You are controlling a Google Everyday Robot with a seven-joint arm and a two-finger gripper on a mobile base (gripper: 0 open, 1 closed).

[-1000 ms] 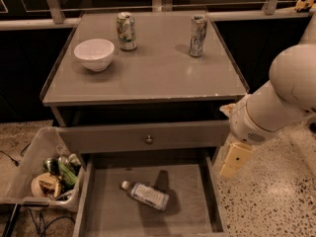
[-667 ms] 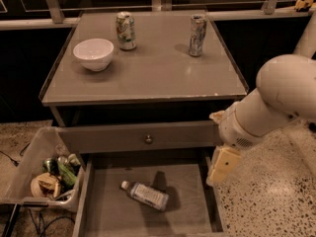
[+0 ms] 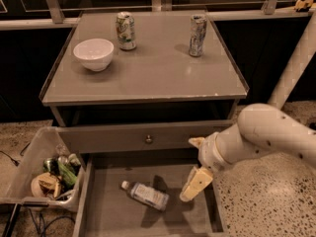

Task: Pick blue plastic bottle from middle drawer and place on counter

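The blue plastic bottle (image 3: 145,195) lies on its side on the floor of the open middle drawer (image 3: 106,216), white cap pointing up-left. My gripper (image 3: 195,182) hangs over the drawer's right part, just right of the bottle and apart from it; one pale finger (image 3: 195,183) points down. It holds nothing. The white arm (image 3: 266,139) reaches in from the right. The grey counter (image 3: 153,70) is above, with a chipped front edge.
On the counter stand a white bowl (image 3: 94,54) at the left and two metal cans, one at the back left (image 3: 126,30) and one at the back right (image 3: 197,35). A drawer front with a round knob (image 3: 148,139) sits above the open drawer. A bin of trash (image 3: 47,174) stands at the left.
The arm has swung left and down, bringing my gripper from beside the cabinet's right edge to over the drawer, close to the bottle. The bottle has not moved.
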